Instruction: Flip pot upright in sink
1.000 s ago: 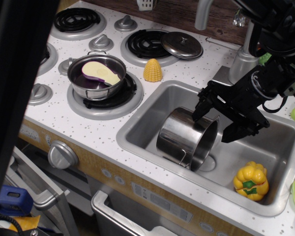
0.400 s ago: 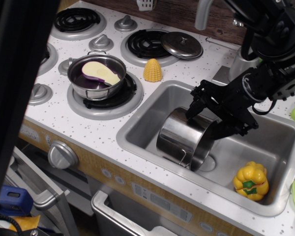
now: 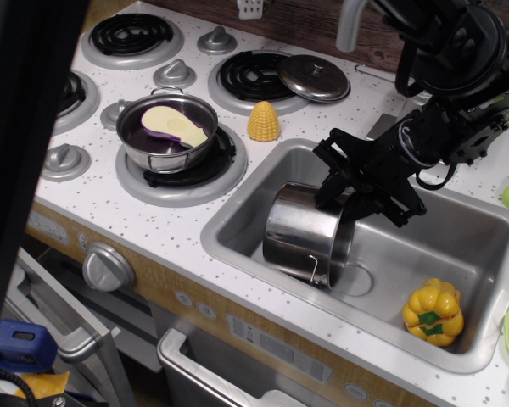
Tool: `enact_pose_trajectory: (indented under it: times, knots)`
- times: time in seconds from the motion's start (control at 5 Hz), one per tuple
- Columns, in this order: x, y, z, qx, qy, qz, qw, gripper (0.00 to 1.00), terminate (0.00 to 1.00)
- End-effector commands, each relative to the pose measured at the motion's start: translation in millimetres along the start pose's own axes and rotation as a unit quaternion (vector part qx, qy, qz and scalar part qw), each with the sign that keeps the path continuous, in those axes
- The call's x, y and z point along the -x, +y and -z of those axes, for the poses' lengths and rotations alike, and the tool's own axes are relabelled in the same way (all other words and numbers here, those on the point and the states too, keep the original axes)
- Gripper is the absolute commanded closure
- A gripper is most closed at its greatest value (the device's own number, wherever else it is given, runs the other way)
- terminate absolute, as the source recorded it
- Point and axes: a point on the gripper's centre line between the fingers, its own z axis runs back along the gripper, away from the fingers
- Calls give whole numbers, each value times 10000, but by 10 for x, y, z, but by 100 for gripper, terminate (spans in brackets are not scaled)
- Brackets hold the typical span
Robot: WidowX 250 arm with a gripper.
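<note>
1. The pot (image 3: 304, 233) lies tilted on its side in the left half of the sink (image 3: 237, 222), its mouth facing right toward the drain and its closed base toward the left wall.
2. A thin wire handle shows at the pot's lower rim, near the sink floor.
3. The gripper (image 3: 356, 188) sits at the pot's upper right rim, its dark fingers (image 3: 332, 182) straddling the edge, one seemingly inside the mouth and one outside.
4. The fingers look closed on the rim, but the dark parts overlap, so I cannot tell for sure whether they truly pinch the wall.
5. Progress, as I judge it: the pot is engaged at the rim and seems partly tipped, yet it is far from upright; the flip itself is mostly left to do.
6. What remains: lift the rim up and over so the base settles flat on the sink floor, then let go.
7. A yellow pepper (image 3: 433, 312) rests in the sink's right front corner, well apart from the pot.
8. On the tabletop, a pan (image 3: 167, 131) with eggplant, a corn (image 3: 263, 121) and a lid (image 3: 314, 77) sit clear of the work.
</note>
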Motion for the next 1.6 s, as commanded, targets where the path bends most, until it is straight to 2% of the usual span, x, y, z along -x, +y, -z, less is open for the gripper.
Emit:
enact_pose_trajectory:
  times: [0.0,0.2,0.6,0.8,1.0,1.2,1.4]
  knots:
    - [-96,185,-37,369,-189,-129,9991,100,0]
    - [-133,252,-53,723,-262,-190,9969,100,0]
    - [-174,337,-244,1489,-127,-358,9881,100,0]
    - [-176,348,-333,1728,-44,-436,9840,100,0]
    - [-159,325,-272,2065,-105,-471,9773,100,0]
    - [-140,298,-153,2162,-393,-349,9749,100,0]
    - [-148,311,-71,2592,-983,-228,9605,0,0]
